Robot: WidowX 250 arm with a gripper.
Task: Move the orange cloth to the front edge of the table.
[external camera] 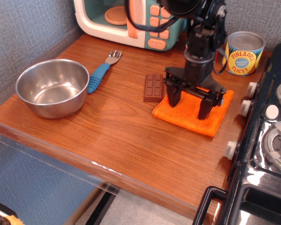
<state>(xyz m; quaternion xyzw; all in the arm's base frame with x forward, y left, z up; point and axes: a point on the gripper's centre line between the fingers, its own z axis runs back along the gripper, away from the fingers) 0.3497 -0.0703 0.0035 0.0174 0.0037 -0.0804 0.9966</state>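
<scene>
Observation.image, the only view: brown wood-grain table point(122, 140) w/ glossy rounded front edge, grey textured wall panels behind & at left, blue-grey floor below the edge. Black toy stove point(267, 154) butts against table's right side, white knobs along its near face. Counts: 1 orange cloth point(189, 115), lying flat on the right part of the table, roughly mid-depth, well back from the front edge, its right corner near the stove knobs. 1 gripper point(189, 101), black, pointing down, jaws spread wide w/ both fingertips pressed on the cloth – released, not clamping anything. 1 brown chocolate bar point(154, 87) just left of the cloth, close to its corner; can't tell if touching. 1 steel bowl point(52, 86) at left, looks empty. 1 blue-handled fork point(103, 70) just right of the bowl. 1 pineapple slices can point(242, 52) at back right. 1 toy microwave point(131, 21), mint & peach, at the back.
</scene>
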